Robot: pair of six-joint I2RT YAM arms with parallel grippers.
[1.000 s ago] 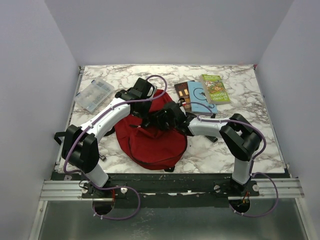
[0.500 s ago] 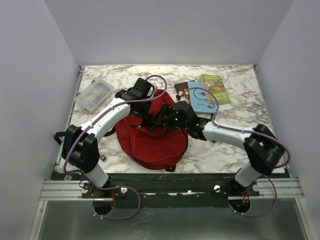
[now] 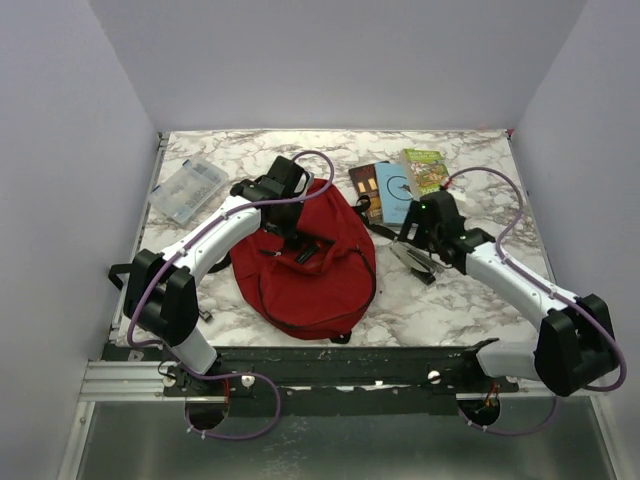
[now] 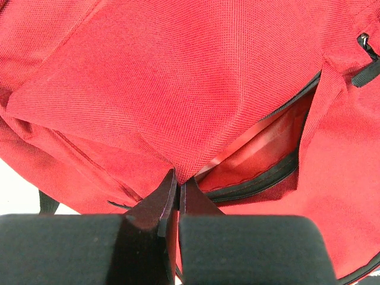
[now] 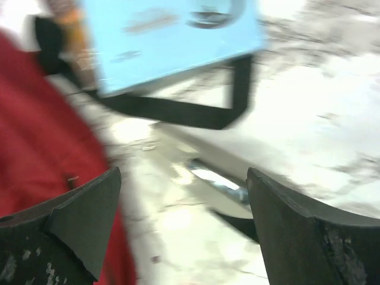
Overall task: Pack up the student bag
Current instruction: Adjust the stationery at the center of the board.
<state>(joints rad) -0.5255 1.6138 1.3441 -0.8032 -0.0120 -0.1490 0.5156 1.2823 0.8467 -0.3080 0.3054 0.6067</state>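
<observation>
The dark red student bag (image 3: pixel 312 275) lies flat in the middle of the table, its zipper opening (image 4: pixel 270 151) gaping. My left gripper (image 3: pixel 292 226) is shut on the red fabric edge (image 4: pixel 176 177) of that opening and holds it up. My right gripper (image 3: pixel 415 238) is open and empty, low over the table just right of the bag (image 5: pixel 35 136). Below its open jaws lie a flat shiny grey item (image 5: pixel 221 178) and a black bag strap (image 5: pixel 178 111). The view is motion-blurred.
A brown book (image 3: pixel 364 185), a light blue book (image 3: pixel 396 192) and a green book (image 3: pixel 426 170) lie at the back right; the blue book also shows in the right wrist view (image 5: pixel 172 35). A clear plastic case (image 3: pixel 187 189) sits at the back left.
My right arm has pulled back from the bag's opening and swung right, over the table by the books. My left gripper has kept its pinch on the bag.
</observation>
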